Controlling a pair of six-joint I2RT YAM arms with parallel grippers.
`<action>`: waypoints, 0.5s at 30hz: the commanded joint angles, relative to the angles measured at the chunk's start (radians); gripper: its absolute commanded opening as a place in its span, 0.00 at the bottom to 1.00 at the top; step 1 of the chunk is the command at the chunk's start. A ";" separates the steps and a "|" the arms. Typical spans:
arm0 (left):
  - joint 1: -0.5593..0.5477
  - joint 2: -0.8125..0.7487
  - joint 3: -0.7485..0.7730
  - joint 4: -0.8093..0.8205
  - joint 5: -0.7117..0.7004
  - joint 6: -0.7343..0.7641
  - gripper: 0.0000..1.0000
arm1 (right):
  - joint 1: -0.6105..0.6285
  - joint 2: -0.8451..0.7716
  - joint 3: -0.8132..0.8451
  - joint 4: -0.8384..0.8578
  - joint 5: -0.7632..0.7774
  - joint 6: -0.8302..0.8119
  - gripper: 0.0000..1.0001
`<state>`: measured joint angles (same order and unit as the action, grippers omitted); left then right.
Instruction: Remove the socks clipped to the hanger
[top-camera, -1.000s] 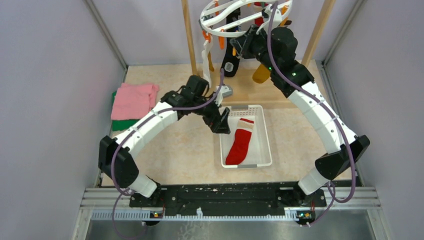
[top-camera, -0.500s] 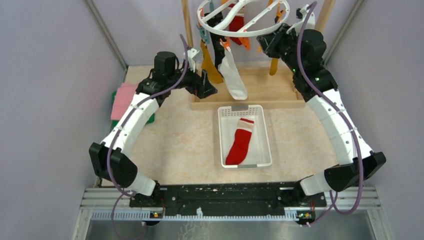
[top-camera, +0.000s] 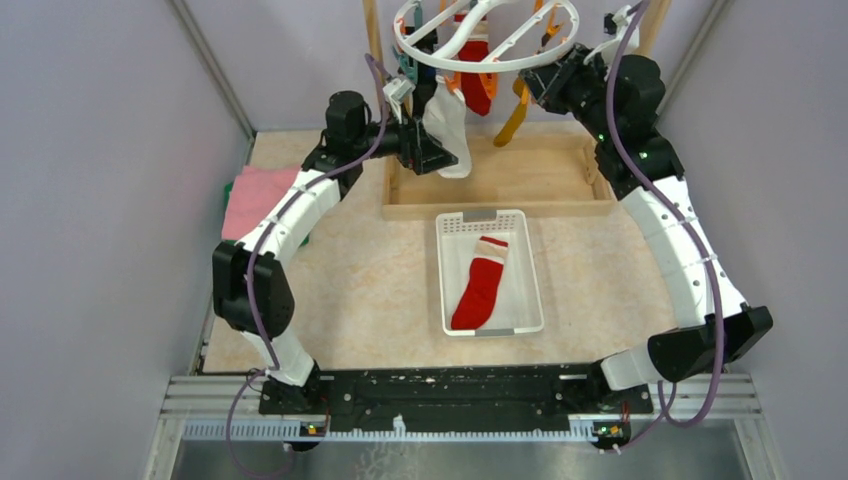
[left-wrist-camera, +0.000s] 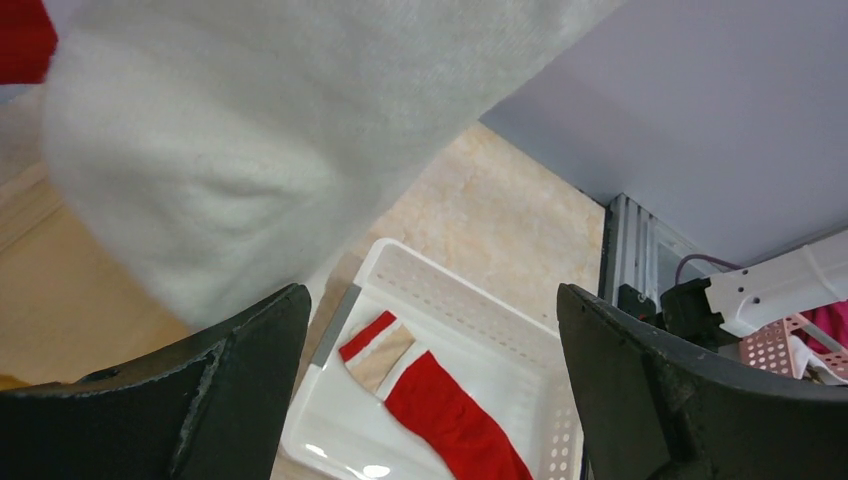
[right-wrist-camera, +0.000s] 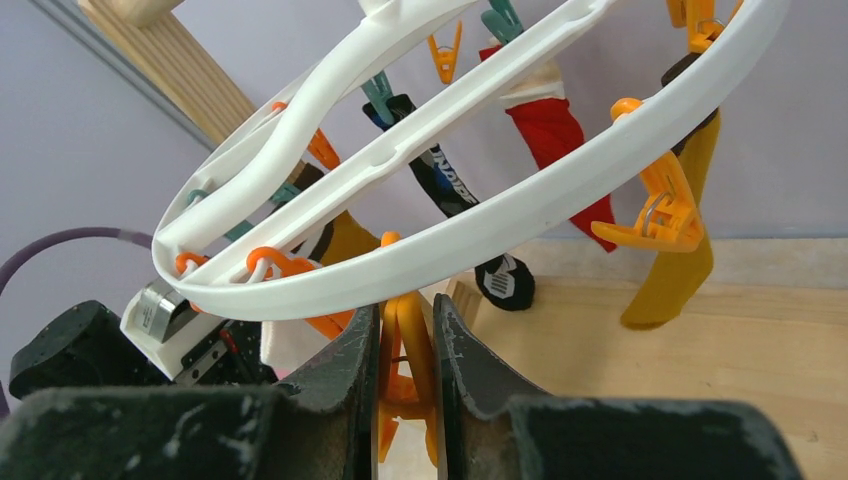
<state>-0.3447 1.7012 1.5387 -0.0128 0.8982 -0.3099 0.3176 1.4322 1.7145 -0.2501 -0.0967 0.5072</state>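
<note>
The white hanger (top-camera: 487, 38) hangs at the top centre with a white sock (top-camera: 447, 125), a red sock (top-camera: 476, 88) and a mustard sock (top-camera: 512, 125) clipped to it. My left gripper (top-camera: 440, 155) is open, its jaws wide apart just beside the white sock (left-wrist-camera: 250, 130), not holding it. My right gripper (top-camera: 537, 86) is shut on an orange clip (right-wrist-camera: 405, 350) under the hanger ring (right-wrist-camera: 500, 220). A black sock (right-wrist-camera: 460, 200), the red sock (right-wrist-camera: 555, 140) and the mustard sock (right-wrist-camera: 680, 270) dangle behind. Another red sock (top-camera: 480, 285) lies in the basket.
The white slotted basket (top-camera: 530, 270) sits at mid-table, also in the left wrist view (left-wrist-camera: 480, 300). The wooden frame's base (top-camera: 500, 185) and posts stand under the hanger. Folded pink and green cloths (top-camera: 262, 195) lie at the left. Grey walls close in on both sides.
My left arm rose from beside the basket to the hanging white sock. The hanger turned and the socks swung. My right gripper shifted right along the ring.
</note>
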 joint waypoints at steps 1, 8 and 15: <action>0.018 0.029 -0.002 0.240 0.069 -0.098 0.99 | -0.032 -0.029 -0.006 0.004 -0.027 0.031 0.09; 0.019 0.051 -0.009 0.188 -0.017 -0.024 0.99 | -0.045 -0.031 -0.012 0.011 -0.061 0.038 0.14; 0.020 0.006 -0.040 0.106 -0.031 0.037 0.96 | -0.045 -0.102 -0.204 0.082 -0.116 0.018 0.85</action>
<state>-0.3286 1.7550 1.5253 0.1005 0.8730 -0.3302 0.2852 1.4048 1.6402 -0.2230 -0.1722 0.5289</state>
